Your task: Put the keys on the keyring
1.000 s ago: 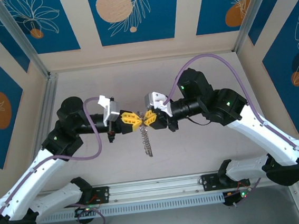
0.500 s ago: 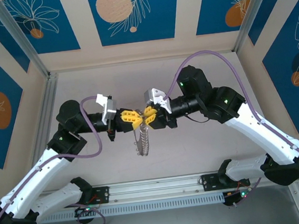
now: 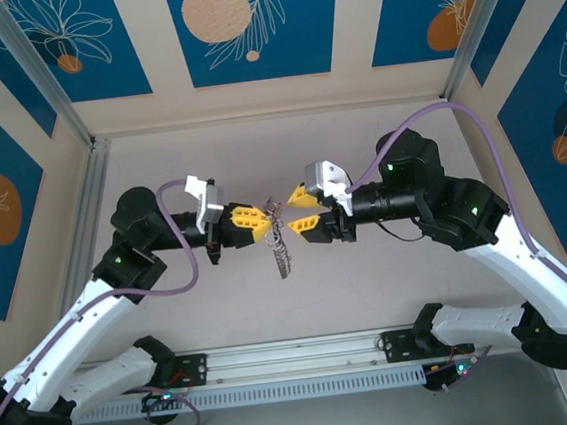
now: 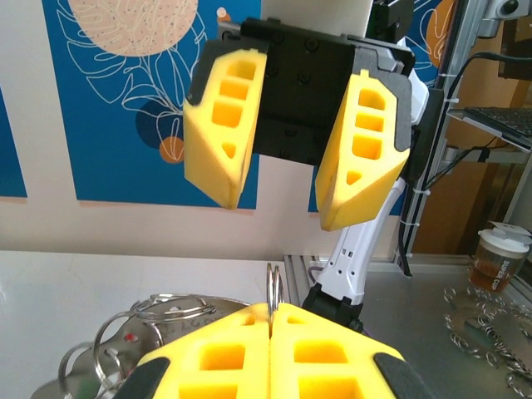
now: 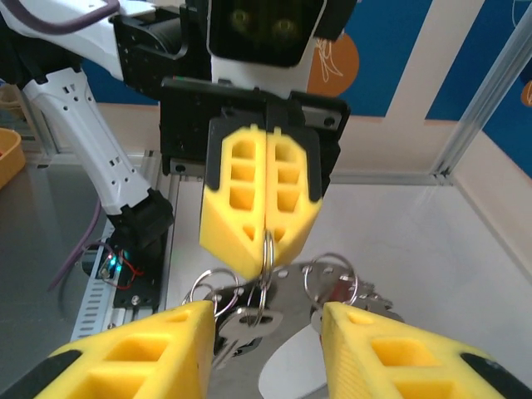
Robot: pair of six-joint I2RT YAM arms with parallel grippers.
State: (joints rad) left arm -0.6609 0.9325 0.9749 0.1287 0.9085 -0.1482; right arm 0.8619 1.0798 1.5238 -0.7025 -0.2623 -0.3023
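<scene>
Keyring (image 3: 279, 243) pinched in closed left claw (image 3: 266, 223), right claw (image 3: 292, 214) parted just beside

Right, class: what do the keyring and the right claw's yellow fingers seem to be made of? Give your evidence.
Keyring: thin silvery loops with bright glints, so polished metal, probably steel.
Right claw's fingers: even yellow, matte, with regular hollow pockets, so likely hard plastic; whether moulded or printed, the look leaves open.
</scene>
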